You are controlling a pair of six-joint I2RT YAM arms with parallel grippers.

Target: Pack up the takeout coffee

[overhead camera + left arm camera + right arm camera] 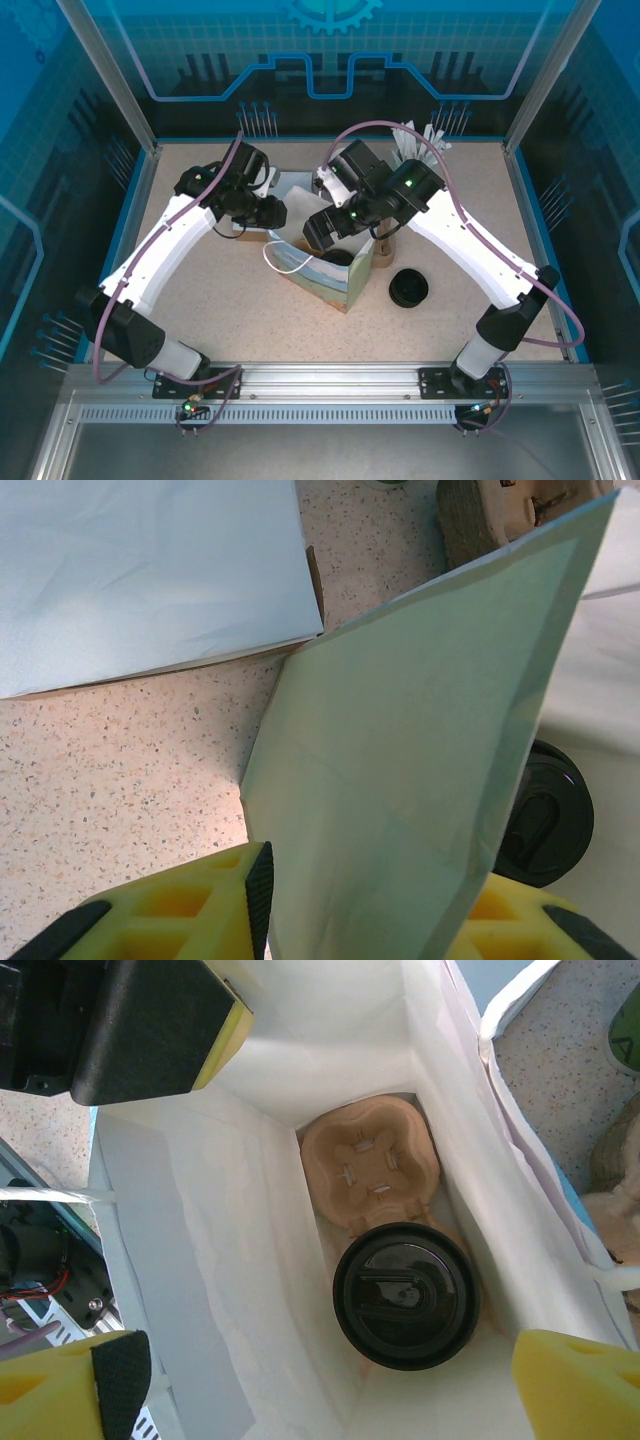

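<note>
**Coffee seated in bag**

Right claw (345, 1395) gapes empty above the takeout coffee (405, 1295), lidded, in the carrier (370, 1160) on the bag (200, 1260) floor. Thin paper, probably crushable: take its sides gently. Left claw (370, 910) straddles the bag wall; grip unclear.

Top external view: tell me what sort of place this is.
Probably a robot work cell: aluminium frame, blue printed panels, speckled table holding a paper bag.

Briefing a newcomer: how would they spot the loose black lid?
Find the pale green paper bag standing mid-table. On the speckled tabletop to its right lies a round black lid. Unlike the black-lidded cup inside the bag, it sits outside, alone.
</note>
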